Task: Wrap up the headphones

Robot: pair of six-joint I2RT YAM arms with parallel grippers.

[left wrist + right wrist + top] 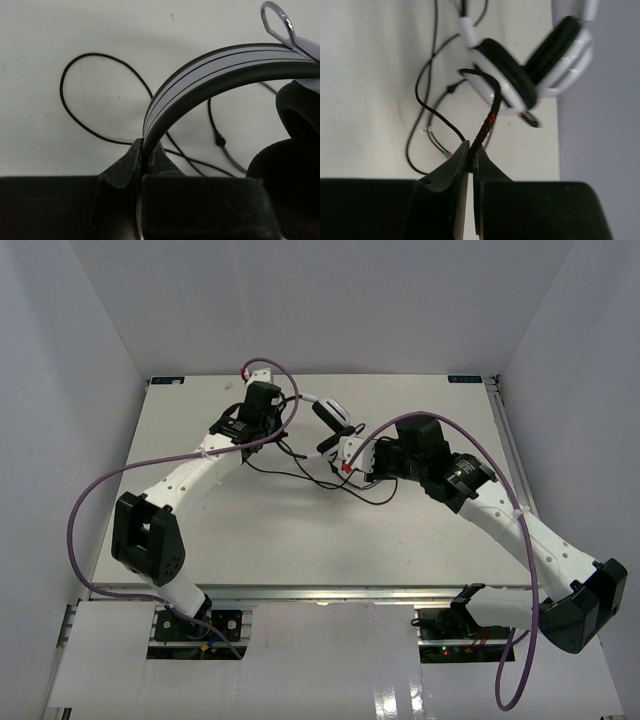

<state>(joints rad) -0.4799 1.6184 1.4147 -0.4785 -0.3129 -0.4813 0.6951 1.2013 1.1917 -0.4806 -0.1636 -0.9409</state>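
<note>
- The left tool (145, 156) is clamped shut on the headband (220, 62) of the headphones (333, 414), held above the far middle of the counter (250, 540).
- The right tool (470, 159) is pinched tight on the cord (485, 127), just below an ear cup (512, 75).
- Slack loops of cord lie on the counter beneath.

Your top view looks down from above and behind the arm bases onto the whole desk (300, 540). The left wrist view peers closely past the left gripper (145, 157), the right past the right gripper (470, 160); all three share the headphones (210, 62) and cord (487, 122).
</note>
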